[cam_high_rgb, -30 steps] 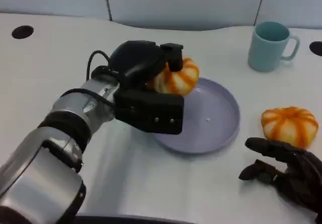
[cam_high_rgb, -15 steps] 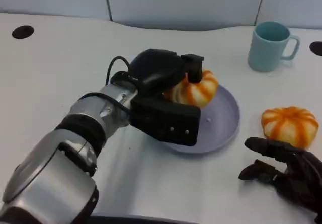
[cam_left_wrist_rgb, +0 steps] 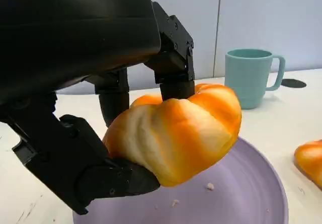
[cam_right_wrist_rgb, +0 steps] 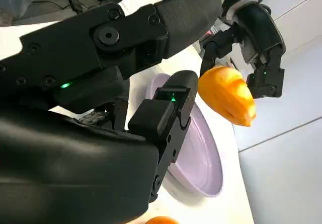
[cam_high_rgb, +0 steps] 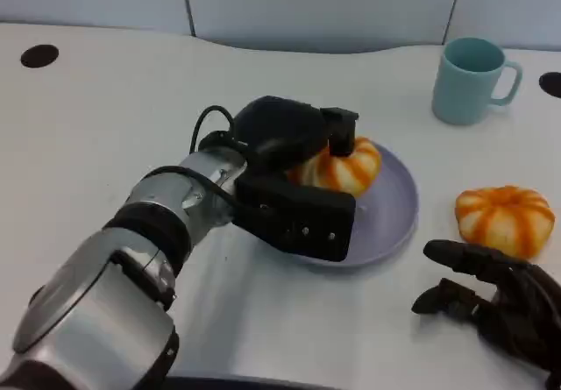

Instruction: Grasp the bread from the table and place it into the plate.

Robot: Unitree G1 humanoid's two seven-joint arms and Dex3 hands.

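Two breads are on show: one [cam_high_rgb: 340,166] is pinched in the left hand [cam_high_rgb: 294,166] above the purple plate [cam_high_rgb: 386,223], the other bread [cam_high_rgb: 505,217] lies on the white table [cam_high_rgb: 105,118] well to the plate's right, just beyond the right hand [cam_high_rgb: 500,307]. The relation that matters is vertical: in the left wrist view the held bread [cam_left_wrist_rgb: 176,133] hangs clear of the plate [cam_left_wrist_rgb: 241,199], with bare plate floor directly beneath it, so the coming move is, in my judgement, a short lowering and then a release. The fingers [cam_left_wrist_rgb: 173,68] clamp it from above and a lower digit supports it from below; its long axis runs tilted, one end higher toward the mug side. From the right wrist view the same bread [cam_right_wrist_rgb: 226,95] again shows a gap to the plate [cam_right_wrist_rgb: 196,158], though how close it is I cannot say exactly from that skewed angle. The right hand hovers near the table's front edge, fingers apart and holding nothing. There is one plate and one teal mug [cam_high_rgb: 472,79], which stands well behind the plate toward the far right.
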